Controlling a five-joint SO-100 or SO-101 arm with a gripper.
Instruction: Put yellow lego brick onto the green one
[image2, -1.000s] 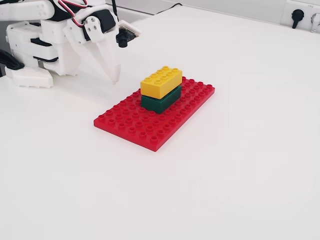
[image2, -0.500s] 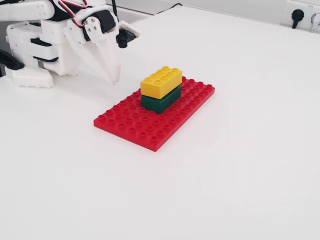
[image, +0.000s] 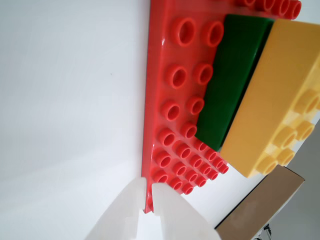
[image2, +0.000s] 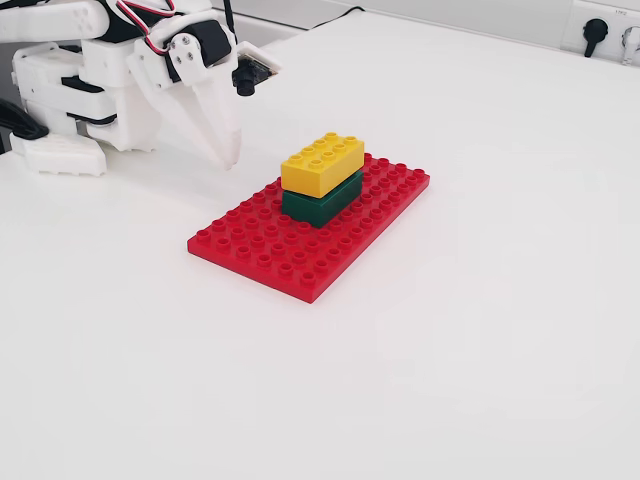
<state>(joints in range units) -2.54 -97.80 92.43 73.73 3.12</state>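
The yellow lego brick (image2: 322, 162) sits squarely on top of the green one (image2: 318, 206), studs up. The stack stands on a large red studded baseplate (image2: 260, 250). My gripper (image2: 230, 152) hangs above the table to the left of the plate in the fixed view, clear of the stack, fingers together and empty. In the wrist view the white fingertips (image: 150, 189) point at the plate's edge (image: 156, 100), with the green brick (image: 232, 75) and the yellow brick (image: 275, 100) beyond.
The arm's white base (image2: 70, 90) stands at the table's far left. A wall socket (image2: 597, 30) is at the back right. A brown cardboard piece (image: 260, 205) shows in the wrist view's lower right. The table top is white.
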